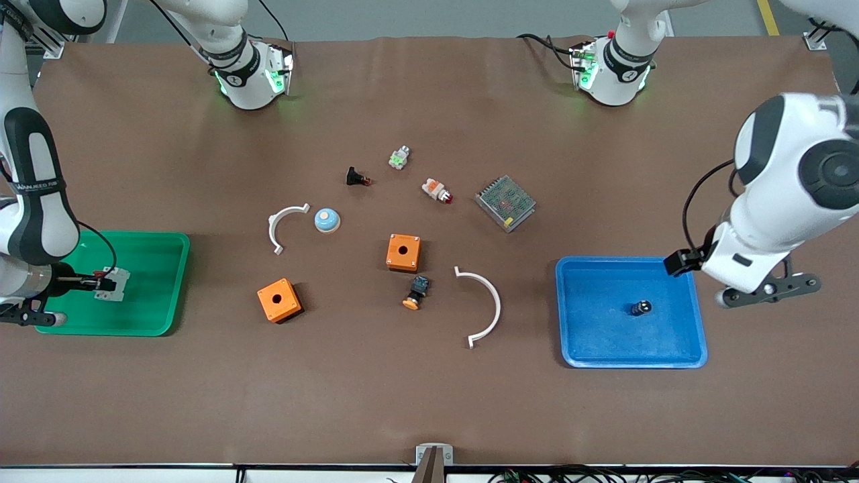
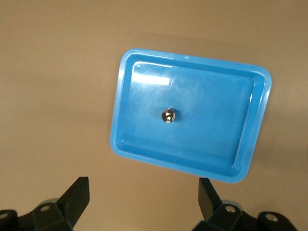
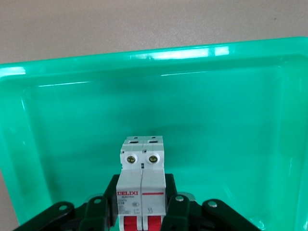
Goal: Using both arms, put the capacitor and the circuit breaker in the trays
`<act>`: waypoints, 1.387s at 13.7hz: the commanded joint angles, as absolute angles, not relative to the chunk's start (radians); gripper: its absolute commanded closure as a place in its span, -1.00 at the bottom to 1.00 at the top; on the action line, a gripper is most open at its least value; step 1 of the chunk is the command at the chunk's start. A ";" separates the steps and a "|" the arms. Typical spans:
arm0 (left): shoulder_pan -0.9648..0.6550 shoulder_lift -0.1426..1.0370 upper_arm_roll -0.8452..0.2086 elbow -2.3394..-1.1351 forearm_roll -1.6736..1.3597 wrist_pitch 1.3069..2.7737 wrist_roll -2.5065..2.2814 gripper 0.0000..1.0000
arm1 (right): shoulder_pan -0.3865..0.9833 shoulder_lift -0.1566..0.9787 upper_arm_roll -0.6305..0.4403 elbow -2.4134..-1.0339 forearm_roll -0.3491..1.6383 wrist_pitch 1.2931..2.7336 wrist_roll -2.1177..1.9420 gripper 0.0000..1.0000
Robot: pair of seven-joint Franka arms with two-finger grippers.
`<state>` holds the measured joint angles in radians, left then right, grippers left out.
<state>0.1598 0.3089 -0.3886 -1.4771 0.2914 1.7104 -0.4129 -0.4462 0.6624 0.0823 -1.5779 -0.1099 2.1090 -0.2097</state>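
Observation:
The circuit breaker (image 1: 114, 283), a white-grey block with two red levers, is inside the green tray (image 1: 161, 282) at the right arm's end of the table. My right gripper (image 1: 100, 282) is shut on it, and in the right wrist view the black fingers (image 3: 175, 202) press both sides of the breaker (image 3: 143, 168) over the tray floor (image 3: 216, 120). The capacitor (image 1: 640, 308), a tiny dark cylinder with a silvery top, stands in the blue tray (image 1: 564, 315). My left gripper (image 1: 768, 290) is open and empty, up over the table beside the blue tray. The left wrist view shows the gripper (image 2: 143, 202), tray (image 2: 192, 159) and capacitor (image 2: 168, 115).
Mid-table lie two orange boxes (image 1: 403, 252) (image 1: 279, 300), two white arcs (image 1: 285, 225) (image 1: 484, 305), a black switch with orange cap (image 1: 416, 292), a blue round button (image 1: 327, 219), a black push-button (image 1: 357, 178), an indicator lamp (image 1: 436, 190), a green-lit part (image 1: 399, 157) and a mesh-covered box (image 1: 505, 202).

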 commanded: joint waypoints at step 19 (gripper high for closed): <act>-0.118 -0.090 -0.043 -1.609 0.023 1.493 -0.209 -1.00 | -0.445 0.482 0.114 -1.592 -0.158 1.930 -0.209 -0.99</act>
<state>-0.0905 -0.0223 -0.0781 -1.5304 0.0425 1.4775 -0.2290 -0.4594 0.5962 0.1000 -1.5631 -0.1399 2.0217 -0.2208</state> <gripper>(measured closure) 0.000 0.000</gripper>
